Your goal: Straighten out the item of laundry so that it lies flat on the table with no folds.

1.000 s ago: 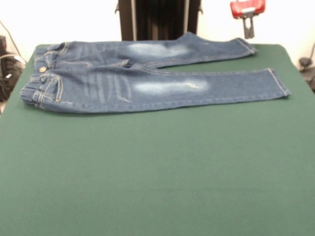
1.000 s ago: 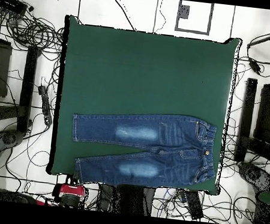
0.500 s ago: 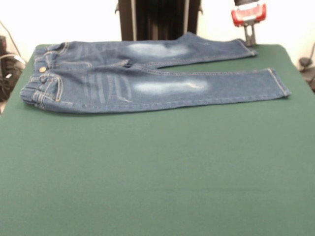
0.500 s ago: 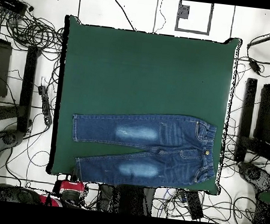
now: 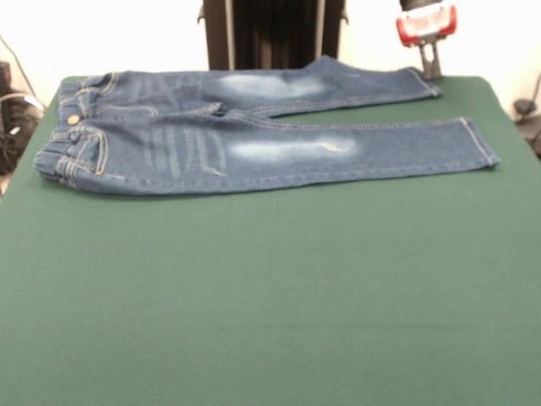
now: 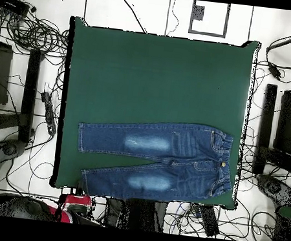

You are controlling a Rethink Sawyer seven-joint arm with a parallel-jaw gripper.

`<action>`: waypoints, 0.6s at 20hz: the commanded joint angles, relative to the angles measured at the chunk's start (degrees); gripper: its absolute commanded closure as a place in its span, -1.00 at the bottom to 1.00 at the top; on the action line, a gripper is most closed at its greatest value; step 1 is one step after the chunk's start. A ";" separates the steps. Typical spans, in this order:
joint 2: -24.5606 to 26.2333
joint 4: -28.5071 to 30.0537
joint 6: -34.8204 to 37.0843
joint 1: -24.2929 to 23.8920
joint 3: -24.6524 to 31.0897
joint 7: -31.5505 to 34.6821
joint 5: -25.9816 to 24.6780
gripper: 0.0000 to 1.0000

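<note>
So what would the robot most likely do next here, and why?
Probably keep lowering to the far leg's cuff and work on it, since the gripper has been coming down to it. The jeans already lie spread on the table, both legs out with no fold showing, and the gripper hangs just past the far leg's cuff, holding nothing that I can see.

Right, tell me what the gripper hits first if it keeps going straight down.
Probably the hem of the far leg of the jeans: the gripper points down just above it, at the table edge. Depth is unclear, so it may miss.

Jeans (image 5: 254, 131) flat along table's (image 5: 270, 296) edge
</note>
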 commanded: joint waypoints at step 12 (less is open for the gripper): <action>15.13 9.57 16.99 -2.41 1.31 10.33 -4.81 1.00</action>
